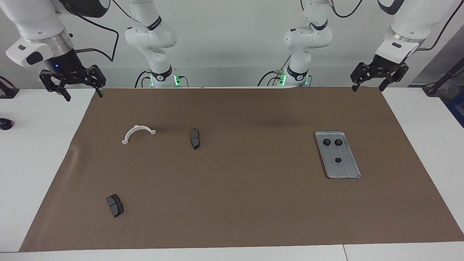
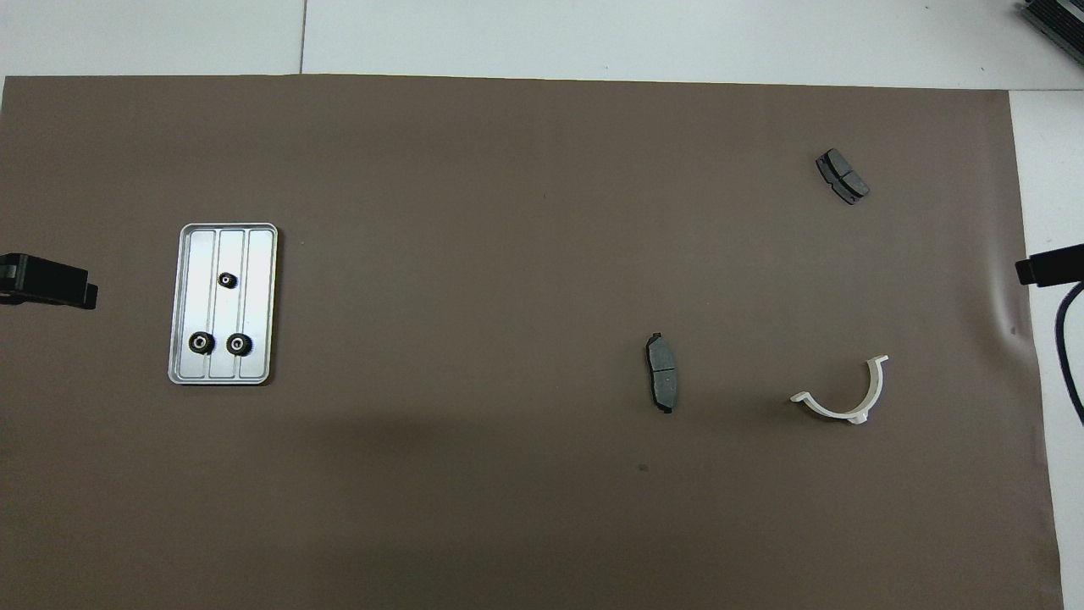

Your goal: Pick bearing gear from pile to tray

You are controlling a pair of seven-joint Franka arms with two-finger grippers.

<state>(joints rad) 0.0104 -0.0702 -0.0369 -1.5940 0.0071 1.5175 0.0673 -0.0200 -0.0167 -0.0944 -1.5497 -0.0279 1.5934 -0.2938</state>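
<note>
The silver ridged tray (image 1: 345, 170) (image 2: 256, 263) lies toward the left arm's end of the table. Three small black bearing gears (image 1: 338, 160) (image 2: 227, 279) rest in it. Toward the right arm's end lie a white half-ring bracket (image 1: 139, 127) (image 2: 849, 413) and two dark grey brake pads, one (image 1: 195, 138) (image 2: 661, 383) beside the bracket and one (image 1: 115, 205) (image 2: 843, 176) farther from the robots. No black rings show among them. My left gripper (image 1: 368, 87) and right gripper (image 1: 83, 95) hang open and empty by the middle of the brown mat's left and right edges.
A brown mat (image 1: 232, 203) covers most of the white table. A small black object (image 1: 5, 124) sits on the white surface at the right arm's end. A black cable (image 2: 1069, 339) hangs by the right gripper in the overhead view.
</note>
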